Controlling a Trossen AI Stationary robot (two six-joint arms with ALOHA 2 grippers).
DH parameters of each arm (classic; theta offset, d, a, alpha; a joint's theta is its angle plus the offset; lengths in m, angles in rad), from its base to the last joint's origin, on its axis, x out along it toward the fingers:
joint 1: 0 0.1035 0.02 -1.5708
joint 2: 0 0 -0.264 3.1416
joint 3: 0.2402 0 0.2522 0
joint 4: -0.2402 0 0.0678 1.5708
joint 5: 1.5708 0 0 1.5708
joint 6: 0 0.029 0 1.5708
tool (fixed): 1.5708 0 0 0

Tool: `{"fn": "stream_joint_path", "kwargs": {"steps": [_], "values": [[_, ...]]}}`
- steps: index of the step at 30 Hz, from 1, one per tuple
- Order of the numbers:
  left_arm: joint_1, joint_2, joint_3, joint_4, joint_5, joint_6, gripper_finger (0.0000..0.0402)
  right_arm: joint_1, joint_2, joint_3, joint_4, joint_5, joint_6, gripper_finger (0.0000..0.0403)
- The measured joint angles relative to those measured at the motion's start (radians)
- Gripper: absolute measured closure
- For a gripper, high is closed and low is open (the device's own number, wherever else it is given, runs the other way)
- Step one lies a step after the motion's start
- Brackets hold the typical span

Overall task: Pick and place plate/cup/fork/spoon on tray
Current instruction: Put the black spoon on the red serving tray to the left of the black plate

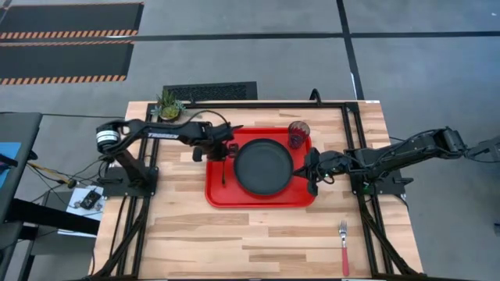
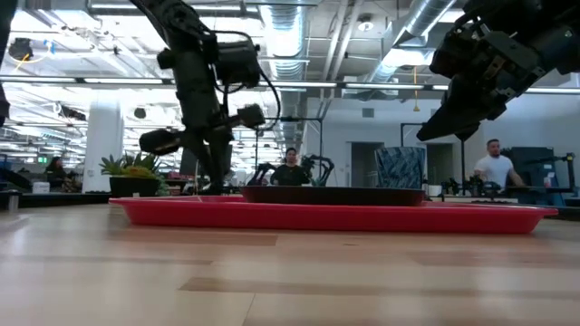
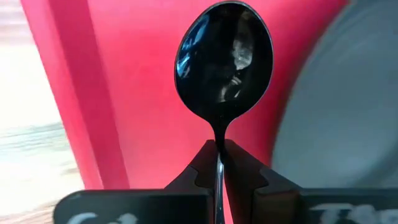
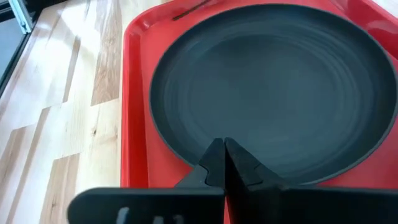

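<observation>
The red tray (image 1: 219, 195) lies mid-table. The black plate (image 1: 264, 166) rests flat on it. The dark reddish cup (image 1: 298, 133) stands upright in the tray's far right corner. The red-handled fork (image 1: 344, 243) lies on the table near its front right. My left gripper (image 1: 224, 156) is over the tray's left part, shut on the dark spoon (image 3: 224, 59). My right gripper (image 1: 311, 173) is shut and empty, raised above the plate's right rim (image 4: 186, 158); the low view (image 2: 430, 131) shows it well above the tray. My left gripper pinches the spoon's thin handle (image 3: 219, 144) between its two fingers, just behind the bowl. The oval bowl sticks out beyond the fingertips over the tray floor (image 3: 143, 93), left of the plate. The rest of the handle reaches toward the tray's front. I cannot tell whether the spoon touches the tray.
A small potted plant (image 1: 169, 105) stands at the table's far left. Black frame rails run along the left and right sides of the table. Bare wood lies in front of the tray. People and other robot arms show in the room beyond.
</observation>
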Motion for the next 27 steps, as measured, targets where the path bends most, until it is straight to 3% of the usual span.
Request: {"fn": "stream_joint_path", "kwargs": {"steps": [10,27], "values": [[0.017,0.117,0.086,-0.043,-0.011,0.023,0.0401,0.002,0.0,0.0,-0.001,0.002,0.0,0.0392],[0.039,0.151,0.091,-0.021,-0.027,-0.016,0.0401,0.002,0.0,0.0,-0.003,0.029,-0.003,0.0392]]}}
